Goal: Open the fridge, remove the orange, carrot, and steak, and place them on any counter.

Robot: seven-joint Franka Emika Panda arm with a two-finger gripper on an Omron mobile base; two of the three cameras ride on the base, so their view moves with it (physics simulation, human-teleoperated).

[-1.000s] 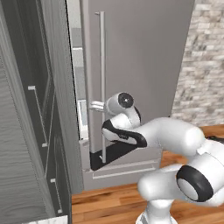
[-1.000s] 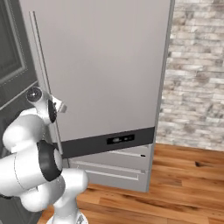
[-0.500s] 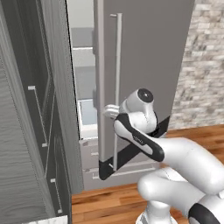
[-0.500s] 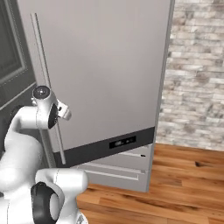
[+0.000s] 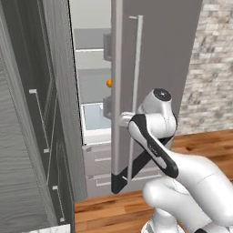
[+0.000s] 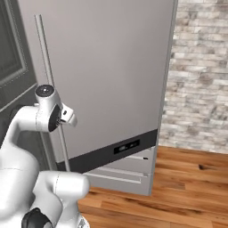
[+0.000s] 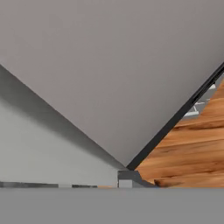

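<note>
fridge (image 5: 154,54) door part-open, swung out on its right-side hinge, gap on the left showing white inside with grey shelves; gripper (image 5: 125,119) sits at the long vertical bar handle (image 5: 134,91), mid-height, jaws closed around it, looks pinched on the bar though the contact itself is hidden behind the door edge; right base view has the gripper (image 6: 67,116) just beside the same bar. orange (image 5: 109,83) visible as a small bright ball on a mid shelf inside, well behind the door edge; carrot and steak can't be made out. Judgement: door is heavy, stiff, pivots on an arc, so pull should follow the arc, thin smooth bar could slip; orange likely light, firm, round and prone to roll, best pinched across its middle. hand view close on the grey door face (image 7: 109,65), wood floor (image 7: 192,153) lower right
</note>
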